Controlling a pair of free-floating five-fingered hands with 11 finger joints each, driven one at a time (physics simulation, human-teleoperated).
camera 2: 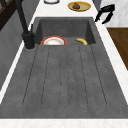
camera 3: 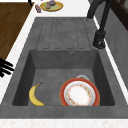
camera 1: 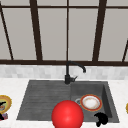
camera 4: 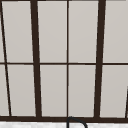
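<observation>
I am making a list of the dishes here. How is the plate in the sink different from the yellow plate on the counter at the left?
The plate in the sink has a red rim and a white centre; the yellow plate has a yellow rim and a pale green centre. The plate in the sink lies in the basin beside a banana; the yellow plate stands on the counter past the draining board. The first looks bare; the second carries some food. Both are round.
</observation>
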